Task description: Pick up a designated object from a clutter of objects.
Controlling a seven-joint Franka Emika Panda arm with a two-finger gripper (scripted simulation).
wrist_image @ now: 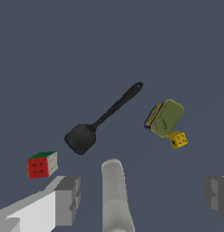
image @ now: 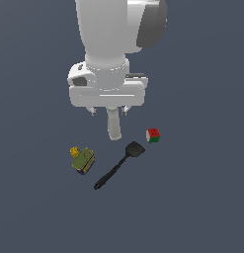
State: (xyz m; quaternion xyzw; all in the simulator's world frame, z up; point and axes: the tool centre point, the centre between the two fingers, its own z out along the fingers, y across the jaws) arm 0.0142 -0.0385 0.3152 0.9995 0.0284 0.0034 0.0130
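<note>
The designated object, a small yellow studded brick, lies against the olive-green tin at the exterior view's left of the clutter of objects. My gripper hangs open above the surface, well apart from the brick. Nothing is held between its fingers. A whitish-grey bottle lies below the gripper, nearer one finger than the other in the wrist view.
A black spatula lies diagonally between the tin and a red-green-white cube. The cube sits at the exterior view's right. All items rest on a plain dark grey-blue surface.
</note>
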